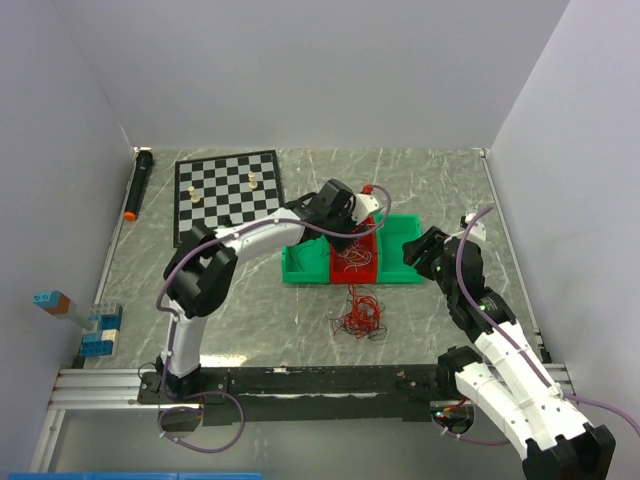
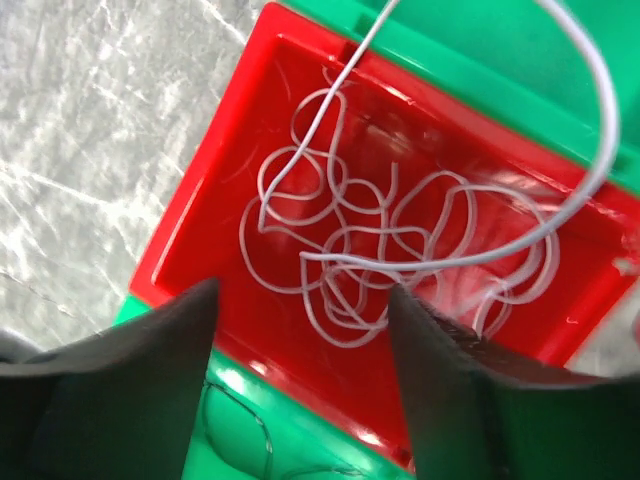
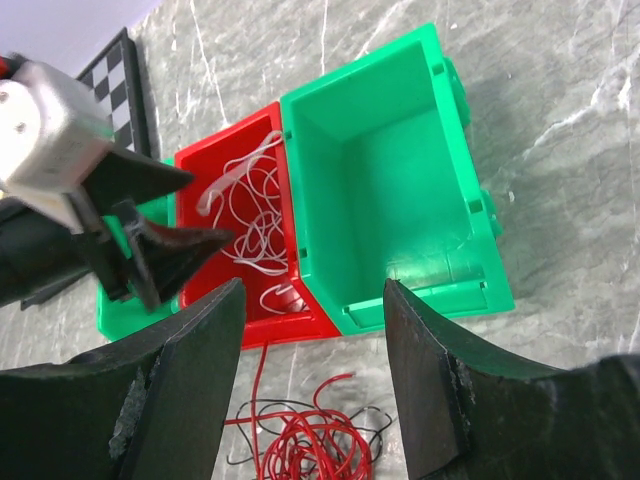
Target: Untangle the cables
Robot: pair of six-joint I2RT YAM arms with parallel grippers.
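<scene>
No legible text, label, brand, number or sign is shown in any of the three views; only a chequered pattern is seen on the chessboard (image 1: 228,205).

My left arm (image 1: 250,240) reaches forward and to the right, elbow raised, wrist tipped down. My left fingers (image 2: 150,370) stand apart, empty. My right arm (image 1: 500,345) bends up and inward, with my right fingers (image 3: 190,370) spread wide, empty, angled downward.
</scene>
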